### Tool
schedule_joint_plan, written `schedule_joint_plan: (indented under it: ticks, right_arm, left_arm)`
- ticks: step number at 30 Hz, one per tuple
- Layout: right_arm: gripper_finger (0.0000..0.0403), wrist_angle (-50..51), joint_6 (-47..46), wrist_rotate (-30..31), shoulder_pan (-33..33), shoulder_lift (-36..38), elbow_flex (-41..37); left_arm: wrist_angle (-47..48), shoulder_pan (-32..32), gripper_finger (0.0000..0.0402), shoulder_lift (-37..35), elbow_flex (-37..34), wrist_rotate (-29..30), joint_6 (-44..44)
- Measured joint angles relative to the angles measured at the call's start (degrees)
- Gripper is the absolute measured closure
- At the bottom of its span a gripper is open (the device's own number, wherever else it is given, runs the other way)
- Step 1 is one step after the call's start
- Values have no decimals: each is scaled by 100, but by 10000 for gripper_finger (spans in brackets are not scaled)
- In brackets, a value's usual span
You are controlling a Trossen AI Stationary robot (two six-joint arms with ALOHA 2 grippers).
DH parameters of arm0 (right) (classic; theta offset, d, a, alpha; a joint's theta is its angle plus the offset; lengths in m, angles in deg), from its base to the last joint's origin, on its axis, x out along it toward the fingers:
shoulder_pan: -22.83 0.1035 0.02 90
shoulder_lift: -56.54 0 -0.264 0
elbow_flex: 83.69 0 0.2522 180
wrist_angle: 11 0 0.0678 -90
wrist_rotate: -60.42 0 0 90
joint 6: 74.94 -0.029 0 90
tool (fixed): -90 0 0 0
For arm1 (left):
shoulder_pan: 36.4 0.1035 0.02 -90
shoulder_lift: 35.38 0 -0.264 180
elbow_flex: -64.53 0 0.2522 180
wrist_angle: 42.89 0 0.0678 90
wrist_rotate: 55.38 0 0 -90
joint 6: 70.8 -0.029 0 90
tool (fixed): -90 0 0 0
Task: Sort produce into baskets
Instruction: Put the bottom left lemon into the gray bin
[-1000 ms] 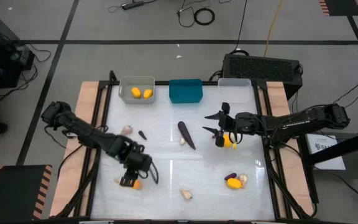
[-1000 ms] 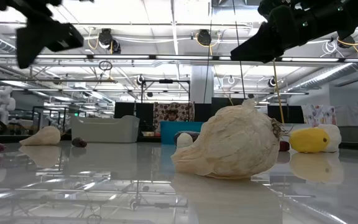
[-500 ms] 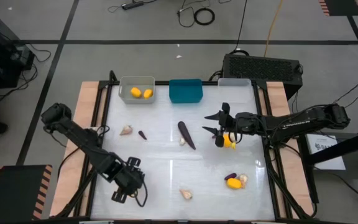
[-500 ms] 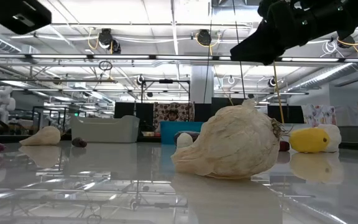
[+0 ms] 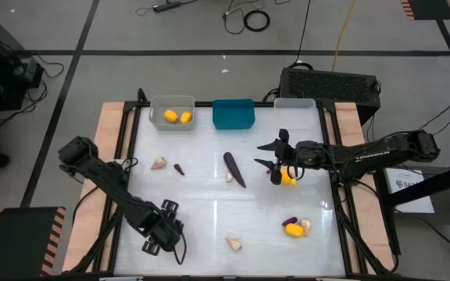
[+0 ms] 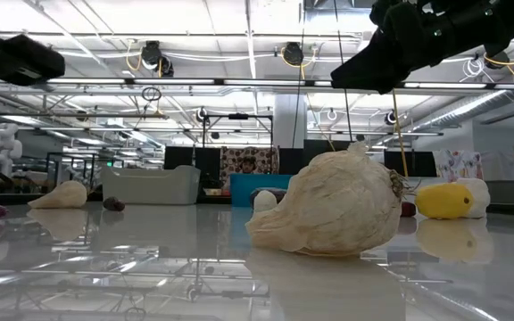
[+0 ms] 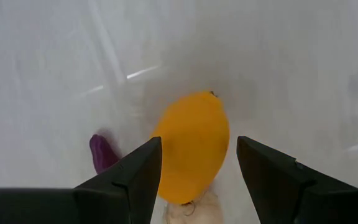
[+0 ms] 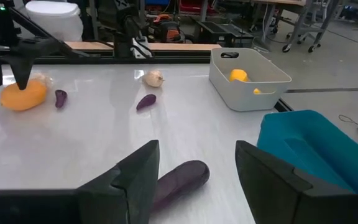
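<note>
Though parted, the left gripper [image 7: 197, 140] hangs empty above the orange fruit [image 7: 188, 163].

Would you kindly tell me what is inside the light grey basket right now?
The light grey basket holds two yellow-orange fruits, side by side. Its walls may hide part of the floor in the right wrist view.

Beyond my table [image 5: 201, 204], a big black box [image 5: 329, 82] sits on the grey floor past the far edge. A coiled cable [image 5: 257, 20] lies farther out. A striped hazard mat [image 5: 28, 238] sits beside the near left corner.
</note>
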Motion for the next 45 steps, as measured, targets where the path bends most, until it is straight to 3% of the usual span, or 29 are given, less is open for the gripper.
schedule_joint_plan:
  ticks: [9, 25, 36, 39, 45]
  right_arm:
    - [200, 0, 5, 0, 0, 0, 0]
    - [200, 3, -43, 0, 0, 0, 0]
    - [200, 1, -43, 0, 0, 0, 0]
    - [200, 1, -43, 2, 0, 0, 0]
    - [200, 3, -43, 2, 0, 0, 0]
  left_arm:
    - [57, 20, 185, 227, 15, -4, -544]
    - [125, 20, 187, 323, 22, -13, -695]
    - [177, 161, 239, 330, 128, -10, -674]
    - [211, 274, 241, 199, 293, 531, -964]
    - [577, 820, 243, -614, 501, 2557, -1268]
